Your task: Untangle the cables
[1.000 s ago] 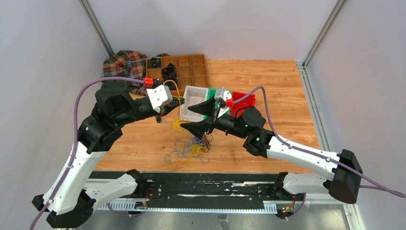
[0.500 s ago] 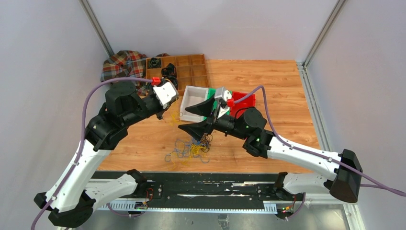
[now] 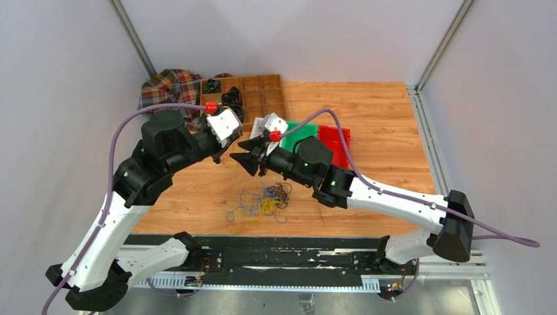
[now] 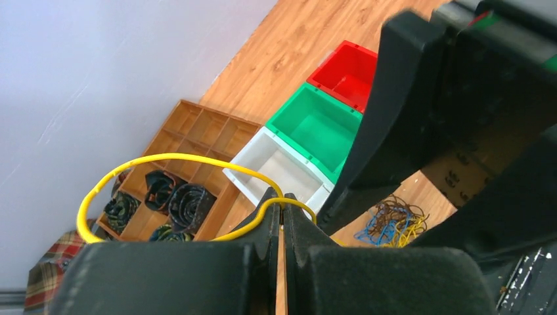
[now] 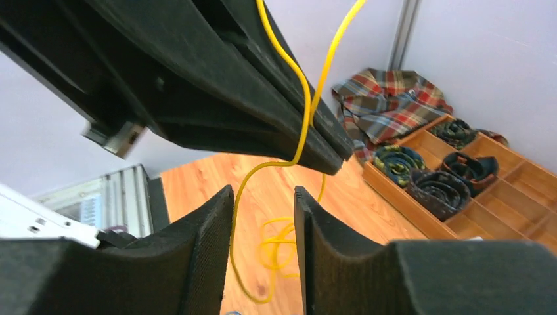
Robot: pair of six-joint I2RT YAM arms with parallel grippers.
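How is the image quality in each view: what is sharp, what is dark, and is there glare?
Left wrist view: yellow cable and green bin are sharp; the left gripper, very close, is black with little detail. Right wrist view: the cable stands out bright, the plaid cloth is clear, the right gripper dark. Top external view: even light, faint shadows, no glare.

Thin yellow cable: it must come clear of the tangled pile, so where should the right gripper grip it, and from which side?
Grip the thin yellow cable on its single strand hanging just below the shut left gripper. The right gripper probably best comes in sideways, its open jaws straddling that near-vertical strand.
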